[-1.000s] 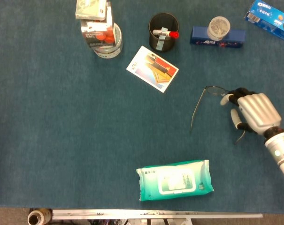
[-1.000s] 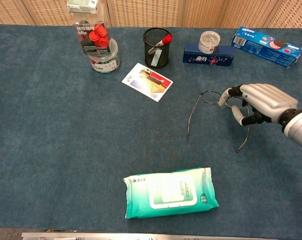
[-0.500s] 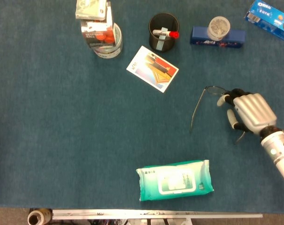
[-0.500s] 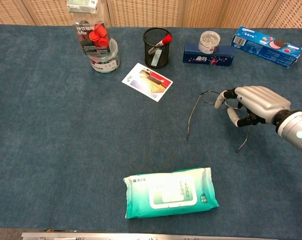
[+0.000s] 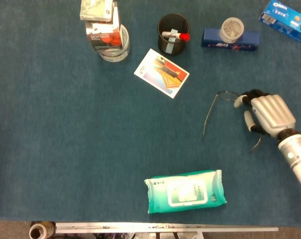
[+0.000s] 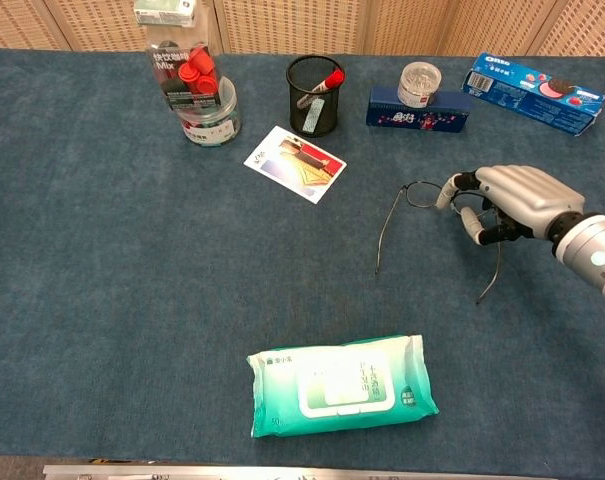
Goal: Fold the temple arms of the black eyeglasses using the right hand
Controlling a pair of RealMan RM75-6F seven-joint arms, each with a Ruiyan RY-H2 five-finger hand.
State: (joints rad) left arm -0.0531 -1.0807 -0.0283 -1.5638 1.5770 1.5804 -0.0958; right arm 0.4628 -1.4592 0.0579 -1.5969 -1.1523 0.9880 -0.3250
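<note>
While I am working from the near edge outward, the green soft wet-wipes pack (image 6: 342,385) is lying closest. Beyond it, my right hand (image 6: 510,203) is curling over the thin black wire-framed eyeglasses (image 6: 422,212) on the blue cloth table (image 6: 132,300), temples open. I am judging them light, springy, fragile; I cannot tell if the fingers are gripping.

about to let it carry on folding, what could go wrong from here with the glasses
1. The right hand covers one side of the black eyeglasses while both temple arms look unfolded; pressing down could bend the thin frame.
2. The fingers sit near the lens, so they may smudge it or push the glasses across the blue cloth instead of folding.
3. The far temple arm lies away from the hand, so a sweep could miss it.
</note>
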